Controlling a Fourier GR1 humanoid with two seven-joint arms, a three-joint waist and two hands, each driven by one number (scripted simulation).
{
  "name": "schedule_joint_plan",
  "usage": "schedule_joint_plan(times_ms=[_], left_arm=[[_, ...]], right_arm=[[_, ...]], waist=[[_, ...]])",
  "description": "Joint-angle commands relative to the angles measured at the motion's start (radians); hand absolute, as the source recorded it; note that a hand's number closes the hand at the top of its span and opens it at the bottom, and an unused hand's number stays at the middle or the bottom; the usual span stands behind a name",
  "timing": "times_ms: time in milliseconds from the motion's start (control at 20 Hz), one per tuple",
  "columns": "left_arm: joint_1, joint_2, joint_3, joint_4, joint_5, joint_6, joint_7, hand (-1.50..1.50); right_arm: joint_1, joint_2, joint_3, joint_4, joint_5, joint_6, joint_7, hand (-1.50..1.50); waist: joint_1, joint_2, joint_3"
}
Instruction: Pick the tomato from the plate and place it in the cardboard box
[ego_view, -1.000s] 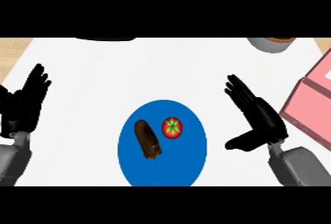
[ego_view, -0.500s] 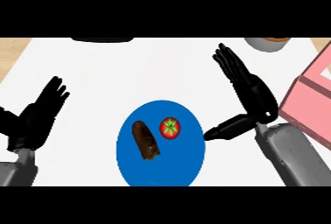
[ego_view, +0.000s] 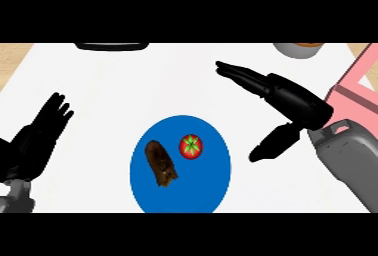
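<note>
Head view: the tomato sits on the blue plate, just right of a brown food item on the same plate. The right robot hand hovers right of the plate, fingers straight. The left robot hand rests open, left of the plate. A pink box lies beyond the plate's right.

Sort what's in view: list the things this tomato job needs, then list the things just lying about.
Needed for the job:
tomato, on the blue plate
pink box at the right edge
right hand, open, above the counter

Just lying about:
dark brown item beside the tomato
grey bowl at the top edge
black object at the top edge
left hand, open at the left
</note>
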Motion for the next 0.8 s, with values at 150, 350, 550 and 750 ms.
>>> schedule_joint_plan(times_ms=[150,350,550,750], left_arm=[[0.027,0.003,0.029,-0.014,0.024,-0.032,-0.006,0.00],[0.001,-0.002,0.027,-0.015,-0.011,-0.019,0.009,0.00],[0.048,-0.039,0.016,-0.046,-0.034,-0.005,-0.011,0.00],[0.055,-0.024,0.057,-0.063,-0.032,-0.040,0.007,0.00]], right_arm=[[-0.159,0.012,0.155,-0.102,0.126,0.152,0.375,-1.50],[-0.233,0.138,0.173,0.011,0.139,0.223,0.490,-1.50],[-0.176,0.148,0.161,-0.045,0.077,0.330,0.614,-1.50],[-0.208,0.258,0.129,-0.010,0.116,0.367,0.711,-1.50]], waist=[[-0.009,0.001,0.000],[-0.005,0.009,0.002],[-0.014,0.007,0.002],[-0.010,0.008,0.002]])
